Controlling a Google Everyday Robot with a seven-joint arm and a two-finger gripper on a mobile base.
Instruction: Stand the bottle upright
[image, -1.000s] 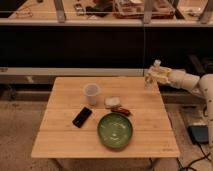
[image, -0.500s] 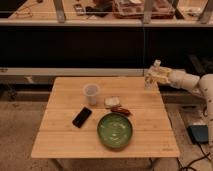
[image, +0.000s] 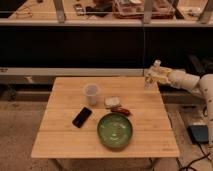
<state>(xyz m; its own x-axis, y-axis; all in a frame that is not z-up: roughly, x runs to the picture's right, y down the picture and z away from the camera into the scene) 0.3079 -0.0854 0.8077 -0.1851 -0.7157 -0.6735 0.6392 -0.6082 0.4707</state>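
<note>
The slim clear bottle (image: 151, 79) stands nearly upright at the far right edge of the wooden table (image: 60, 137), with its pale cap (image: 157, 63) on top. My gripper (image: 156, 75) reaches in from the right on the white arm (image: 186, 80) and is closed around the bottle's upper part. The bottle's base is at or just above the tabletop; I cannot tell whether it touches.
On the table are a translucent plastic cup (image: 91, 93), a black phone (image: 82, 116), a green bowl (image: 115, 130), a small white packet (image: 112, 101) and a reddish snack (image: 121, 110). A dark shelf unit stands behind. A blue object (image: 199, 133) lies on the floor to the right.
The gripper and bottle have stayed at the table's far right edge, with barely any shift. Nothing else moved.
</note>
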